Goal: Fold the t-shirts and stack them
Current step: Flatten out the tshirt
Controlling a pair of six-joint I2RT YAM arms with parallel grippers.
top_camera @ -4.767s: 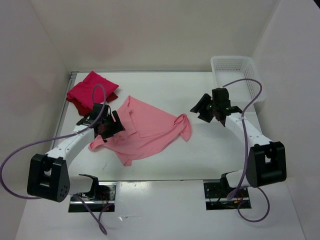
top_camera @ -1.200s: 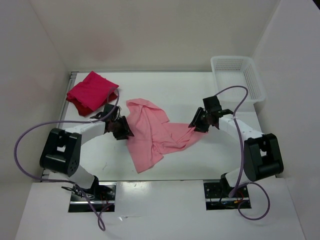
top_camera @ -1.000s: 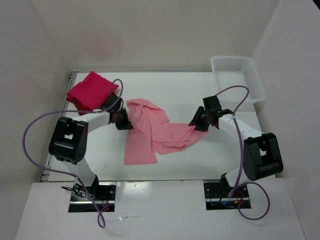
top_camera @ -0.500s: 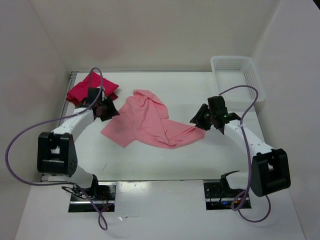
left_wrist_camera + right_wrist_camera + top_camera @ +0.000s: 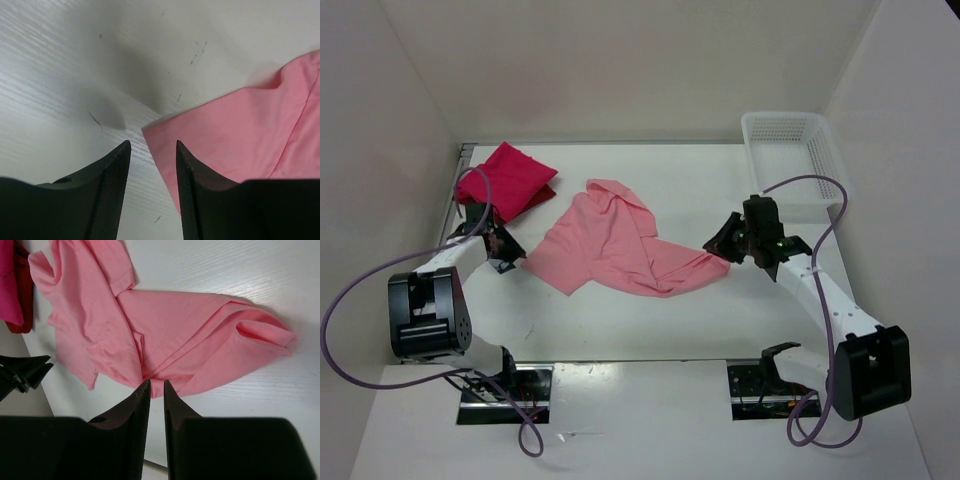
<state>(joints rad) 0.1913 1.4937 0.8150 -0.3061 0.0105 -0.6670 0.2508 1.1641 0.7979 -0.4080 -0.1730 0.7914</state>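
Two robot arms sit at the near edge of the white table (image 5: pixel 650 320), the left arm (image 5: pixel 420 315) by the left wall and the right arm (image 5: pixel 870 365) out to the right, and each one has a long purple cable (image 5: pixel 360 290) looping off it. A bit further in, the left gripper (image 5: pixel 150 145) points down at the table with its fingers (image 5: pixel 112 170) apart and nothing between them. A corner of the salmon pink t-shirt (image 5: pixel 610 250) lies just past its tips, not touching them. The right gripper (image 5: pixel 156 382) is at the other end of the pink shirt. Its fingers (image 5: pixel 137 405) are close together with only a thin gap, and pink cloth shows in that gap. I cannot tell if the tips touch the cloth. The pink shirt lies crumpled in the middle of the table, between the two grippers, with folds and bumps in it. Further back on the left, the bright crimson t-shirt (image 5: pixel 505 178) lies folded on top of the dark red t-shirt (image 5: pixel 538 200), and only the edges of the dark one peek out. At the far right corner stands a white basket (image 5: pixel 788 116) full of little holes, well apart from the shirts
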